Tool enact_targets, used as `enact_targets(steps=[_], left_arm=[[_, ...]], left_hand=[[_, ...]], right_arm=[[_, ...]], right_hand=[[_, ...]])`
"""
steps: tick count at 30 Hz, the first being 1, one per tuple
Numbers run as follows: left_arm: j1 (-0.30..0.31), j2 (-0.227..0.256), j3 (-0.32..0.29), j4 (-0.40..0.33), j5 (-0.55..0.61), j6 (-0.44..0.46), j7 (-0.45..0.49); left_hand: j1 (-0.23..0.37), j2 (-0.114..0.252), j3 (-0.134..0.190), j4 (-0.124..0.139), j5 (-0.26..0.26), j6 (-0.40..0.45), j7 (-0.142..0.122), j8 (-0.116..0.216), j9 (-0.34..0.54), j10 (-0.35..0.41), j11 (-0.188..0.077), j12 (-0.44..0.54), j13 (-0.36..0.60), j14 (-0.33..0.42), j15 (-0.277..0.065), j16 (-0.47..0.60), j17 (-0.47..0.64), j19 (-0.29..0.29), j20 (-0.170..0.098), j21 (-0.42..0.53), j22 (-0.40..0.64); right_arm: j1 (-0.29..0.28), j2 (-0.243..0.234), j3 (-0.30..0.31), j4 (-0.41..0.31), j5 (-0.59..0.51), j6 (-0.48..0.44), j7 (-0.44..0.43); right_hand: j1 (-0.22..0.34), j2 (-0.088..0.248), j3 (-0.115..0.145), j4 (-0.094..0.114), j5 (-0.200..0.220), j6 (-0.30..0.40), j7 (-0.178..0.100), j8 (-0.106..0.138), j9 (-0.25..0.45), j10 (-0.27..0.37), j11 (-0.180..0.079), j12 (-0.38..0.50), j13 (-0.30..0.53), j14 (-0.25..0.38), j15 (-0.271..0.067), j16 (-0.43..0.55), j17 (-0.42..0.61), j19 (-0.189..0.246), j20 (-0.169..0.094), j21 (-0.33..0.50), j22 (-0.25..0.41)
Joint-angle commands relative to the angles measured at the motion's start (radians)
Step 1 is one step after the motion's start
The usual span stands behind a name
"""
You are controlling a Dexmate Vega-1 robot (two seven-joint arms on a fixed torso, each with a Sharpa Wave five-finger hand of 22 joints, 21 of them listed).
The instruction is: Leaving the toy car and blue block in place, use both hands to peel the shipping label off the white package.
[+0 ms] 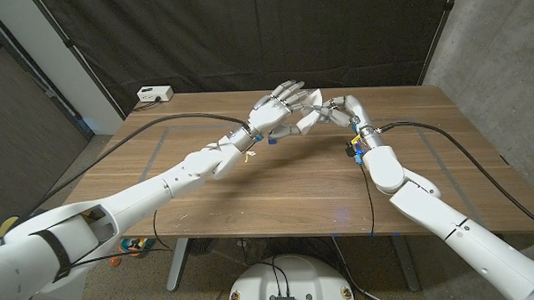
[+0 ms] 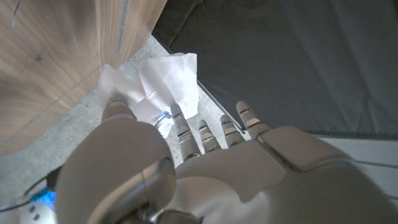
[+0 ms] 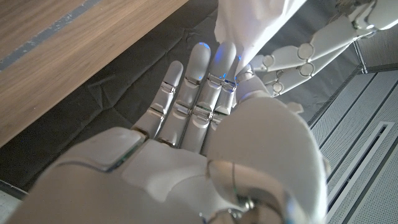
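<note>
The white package (image 1: 312, 102) is being held up above the wooden table (image 1: 277, 181), toward its twelve o'clock edge. It is being grasped by the right hand (image 1: 341, 111) from three o'clock. A small device (image 1: 357, 149) is mounted on the right wrist.

Left arm: extended from lower left, raised. Left hand (image 1: 280, 103): fingers spread upward, thumb and finger releasing white package (image 2: 168, 81). Right arm: extended from lower right, wrist bent inward. Right hand (image 1: 339, 110): fingers straight, fingertips meeting left hand, gripping same package between thumb and fingers.
</note>
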Motion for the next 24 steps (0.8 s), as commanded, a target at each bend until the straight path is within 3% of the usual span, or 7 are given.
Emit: enact_targets(steps=[1, 5, 15, 20, 24], left_arm=[[0.051, 0.002, -0.126, 0.014, -0.377, -0.287, -0.129], [0.086, -0.019, -0.183, 0.036, -0.518, -0.366, -0.172], [0.156, -0.083, -0.281, 0.088, -0.705, -0.462, -0.242], [0.186, -0.119, -0.321, 0.117, -0.854, -0.527, -0.318], [0.204, -0.139, -0.35, 0.135, -1.054, -0.574, -0.46]], left_hand=[[-0.024, 0.012, -0.003, 0.017, 0.006, -0.024, -0.001, -0.01, 0.003, -0.008, 0.006, 0.0, 0.005, -0.013, 0.002, -0.002, 0.003, -0.012, 0.009, -0.006, 0.003], [-0.027, 0.018, -0.003, 0.021, 0.007, -0.027, -0.002, -0.012, 0.003, -0.006, 0.01, 0.002, 0.005, -0.01, 0.003, 0.0, 0.003, -0.012, 0.011, -0.006, 0.003], [-0.026, 0.029, 0.0, 0.022, 0.009, -0.024, -0.002, -0.012, 0.003, 0.008, 0.011, 0.009, 0.006, -0.007, 0.004, 0.002, 0.003, -0.009, 0.008, -0.004, 0.004], [-0.019, 0.035, 0.002, 0.02, 0.01, -0.016, -0.002, -0.009, 0.004, 0.015, 0.015, 0.013, 0.006, -0.001, 0.007, 0.005, 0.003, 0.001, 0.005, 0.0, 0.004], [0.0, 0.044, 0.01, 0.01, 0.011, -0.007, -0.002, -0.005, 0.004, 0.026, 0.015, 0.017, 0.007, 0.001, 0.007, 0.005, 0.002, 0.01, 0.003, 0.003, 0.004]], right_arm=[[0.04, 0.04, 0.007, 0.155, 0.089, 0.177, 0.053], [0.047, 0.065, 0.014, 0.218, 0.125, 0.252, 0.063], [0.017, 0.103, 0.039, 0.259, 0.111, 0.353, 0.002], [0.022, 0.11, 0.045, 0.313, 0.202, 0.45, 0.087], [0.037, 0.116, 0.043, 0.379, 0.306, 0.535, 0.2]], right_hand=[[0.004, -0.009, 0.01, 0.003, 0.013, 0.007, 0.003, 0.007, 0.008, 0.001, 0.0, 0.014, 0.016, 0.013, -0.082, -0.009, 0.01, -0.009, -0.003, 0.013, 0.006], [0.004, -0.014, 0.013, 0.004, 0.019, 0.008, 0.004, 0.01, 0.013, 0.0, -0.001, 0.02, 0.026, 0.011, -0.082, -0.014, 0.015, -0.012, -0.003, 0.022, 0.008], [0.002, -0.023, 0.019, 0.007, 0.029, 0.009, 0.007, 0.014, 0.021, -0.004, 0.0, 0.033, 0.047, 0.015, -0.082, -0.019, 0.028, -0.02, -0.006, 0.039, 0.013], [0.001, -0.027, 0.022, 0.008, 0.034, 0.008, 0.004, 0.016, 0.025, -0.006, -0.001, 0.038, 0.057, 0.012, -0.084, -0.021, 0.036, -0.024, -0.008, 0.047, 0.014], [-0.002, -0.027, 0.025, 0.011, 0.038, 0.007, 0.006, 0.017, 0.028, -0.008, -0.001, 0.042, 0.065, 0.011, -0.084, -0.023, 0.041, -0.027, -0.009, 0.054, 0.016]])
